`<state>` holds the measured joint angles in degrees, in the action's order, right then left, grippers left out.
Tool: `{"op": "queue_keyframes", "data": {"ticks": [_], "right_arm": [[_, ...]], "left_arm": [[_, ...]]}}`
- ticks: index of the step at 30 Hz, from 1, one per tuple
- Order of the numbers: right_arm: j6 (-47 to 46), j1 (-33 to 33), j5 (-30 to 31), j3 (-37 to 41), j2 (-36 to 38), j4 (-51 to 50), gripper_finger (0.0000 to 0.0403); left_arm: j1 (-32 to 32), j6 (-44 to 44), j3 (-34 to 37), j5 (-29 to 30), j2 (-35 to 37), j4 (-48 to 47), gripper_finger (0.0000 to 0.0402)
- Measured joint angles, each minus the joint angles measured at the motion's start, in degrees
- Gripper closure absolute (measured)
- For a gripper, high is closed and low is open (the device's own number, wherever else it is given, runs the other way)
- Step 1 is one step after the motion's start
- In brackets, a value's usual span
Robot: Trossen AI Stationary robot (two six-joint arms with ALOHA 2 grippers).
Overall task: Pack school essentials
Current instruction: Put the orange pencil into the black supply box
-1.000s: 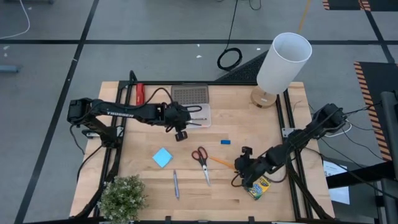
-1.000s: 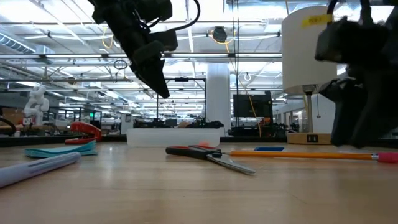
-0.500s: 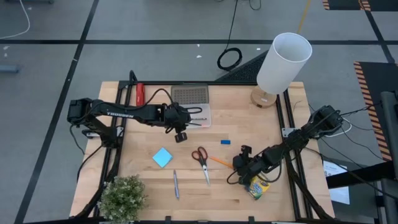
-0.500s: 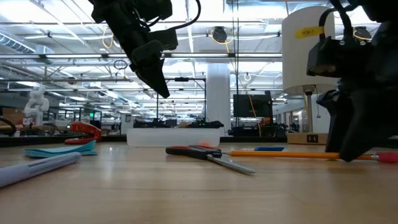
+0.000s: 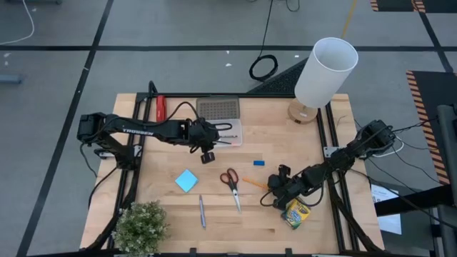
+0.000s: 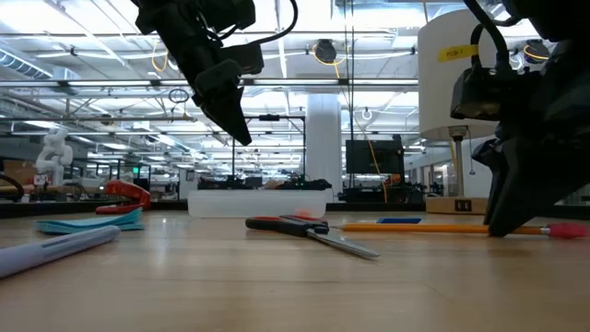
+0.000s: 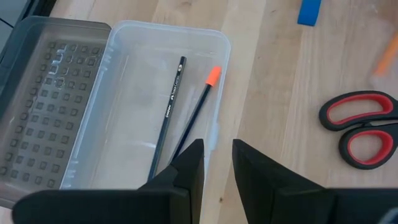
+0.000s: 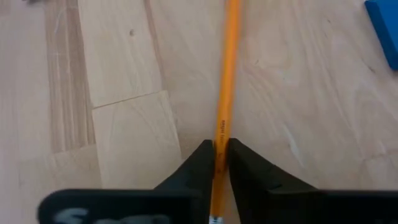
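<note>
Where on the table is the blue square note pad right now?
In the high view the blue square note pad lies left of centre, left of the red-handled scissors and just above the silvery pen.

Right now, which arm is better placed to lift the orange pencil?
The right: its gripper is already closed around the orange pencil. The left gripper hovers by the clear pencil case, away from it.

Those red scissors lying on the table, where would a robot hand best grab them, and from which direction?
Probably from straight above, closing across the narrow neck where the blades meet the handles. The red-handled scissors lie flat with bare wood around them. The looped handles are wide and the blades thin, so the neck looks like the easiest part to pinch.
</note>
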<state>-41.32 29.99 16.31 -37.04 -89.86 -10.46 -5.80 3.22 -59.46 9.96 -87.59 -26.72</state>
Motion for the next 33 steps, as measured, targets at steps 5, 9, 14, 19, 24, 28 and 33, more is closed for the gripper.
{"op": "queue_keyframes", "data": {"ticks": [5, 9, 14, 19, 24, 28, 33], "right_arm": [[0.48, -0.41, -1.11, 0.04, 0.00, 0.03, 0.0386], [2.37, -0.42, -1.08, 0.10, 0.43, 0.34, 0.0382], [4.43, -1.95, -1.90, 0.27, 2.83, 0.77, 0.0382], [5.74, -3.62, -2.54, 0.43, 5.84, 0.31, 0.0385], [7.69, -4.53, -2.44, 0.37, 8.67, 0.22, 0.0386], [9.10, -5.74, -3.14, 0.35, 11.03, -0.12, 0.0386], [10.68, -7.49, -3.22, 0.28, 14.09, -2.73, 0.0386]], "left_arm": [[0.00, 0.00, 0.00, 0.00, -0.02, 0.00, 0.0314], [-0.01, 0.01, 0.00, 0.00, -0.02, 0.00, 0.0314], [0.00, 0.02, 0.00, 0.00, -0.02, 0.00, 0.0314], [0.00, 0.02, 0.00, 0.00, -0.02, -0.03, 0.0314], [0.00, 0.04, 0.00, -0.98, -0.02, -0.05, 0.0314], [0.00, 0.02, 0.00, -2.15, -0.02, -0.06, 0.0314], [0.14, 0.45, 0.00, -2.54, -0.02, 0.05, 0.0314]]}}
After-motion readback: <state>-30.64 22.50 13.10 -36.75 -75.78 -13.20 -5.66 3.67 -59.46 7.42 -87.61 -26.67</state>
